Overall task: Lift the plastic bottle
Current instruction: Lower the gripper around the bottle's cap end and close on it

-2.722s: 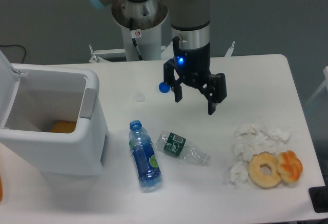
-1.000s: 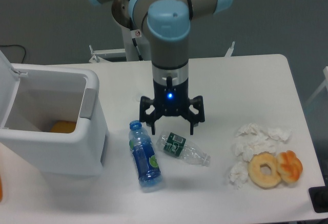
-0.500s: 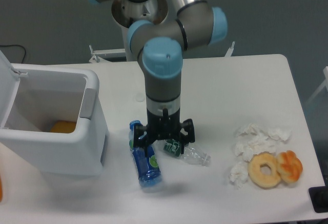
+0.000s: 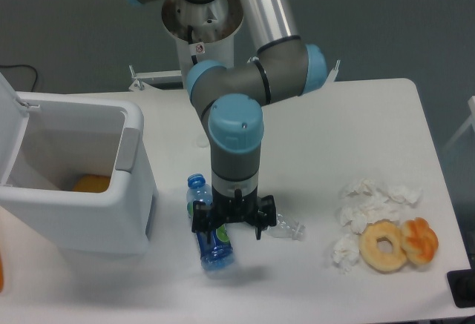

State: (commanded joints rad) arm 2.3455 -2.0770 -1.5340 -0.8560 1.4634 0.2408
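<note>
Bin (image 4: 137, 213): white, lid up, at table's left; an orange item (image 4: 92, 184) was seen inside, only part of it, so it couldn't be named.
Plastic bottle (image 4: 214, 248): blue, lying on its side just right of the bin, cap (image 4: 196, 182) toward the back, base toward the front edge. Mid-body was covered by the tool; label mostly hidden.
Gripper (image 4: 228, 223): fingers spread wide, poised well above the bottle, one finger to each side. Nothing was pinched yet. The tips had not yet reached table level.
Risk 1: the spread looked offset to the right of the bottle's axis, judged only; if closed so, the left finger could land on top of the bottle and roll it toward the bin.
Risk 2: the bottle is round and slick, prob. light; a squeeze off-centre could pop it out or spin it.
Clear bottle (image 4: 288, 228): crushed, just right of the blue one; only its neck end showed past the right finger, the rest and its label were hidden.
Risk 3: the right finger was still well above that bottle; it could be nudged or caught in the close, so the wrong item would be grabbed or both jammed.
Tissues (image 4: 369, 199): crumpled, well to the right, apart from the work.
Doughnut (image 4: 384, 245): near front-right; a second pastry (image 4: 420, 240) touched it, kind unclear.
Table (image 4: 356, 116): white; front-right corner cut off.
</note>
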